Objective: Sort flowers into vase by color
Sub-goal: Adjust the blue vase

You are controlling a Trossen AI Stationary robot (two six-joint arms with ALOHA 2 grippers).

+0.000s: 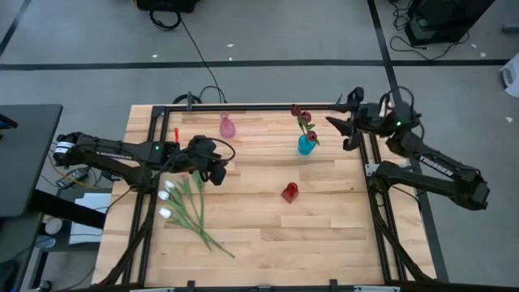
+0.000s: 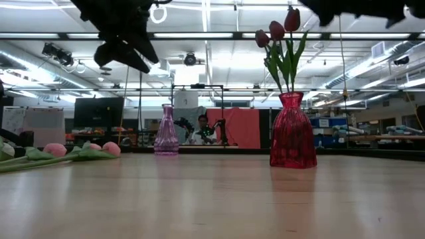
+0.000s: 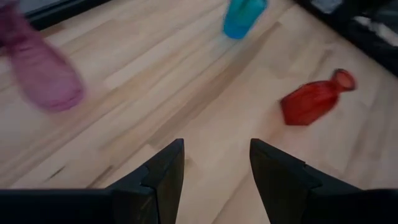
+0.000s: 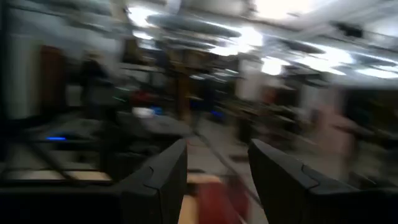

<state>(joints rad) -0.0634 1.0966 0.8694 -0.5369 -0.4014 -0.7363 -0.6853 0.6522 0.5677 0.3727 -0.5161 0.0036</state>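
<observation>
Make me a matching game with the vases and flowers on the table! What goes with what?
1 blue vase
2 red vase
3 pink vase
4 loose flowers

A lying flat beside the left end effector
B holds dark red flowers
C empty, mid-table
D empty, near the far edge

Pairs: 1-B, 2-C, 3-D, 4-A

table (image 1: 324, 227): pale smooth wood planks; red vase (image 2: 292, 131): glossy translucent glass; pink vase (image 2: 166, 131): translucent, shiny
</observation>
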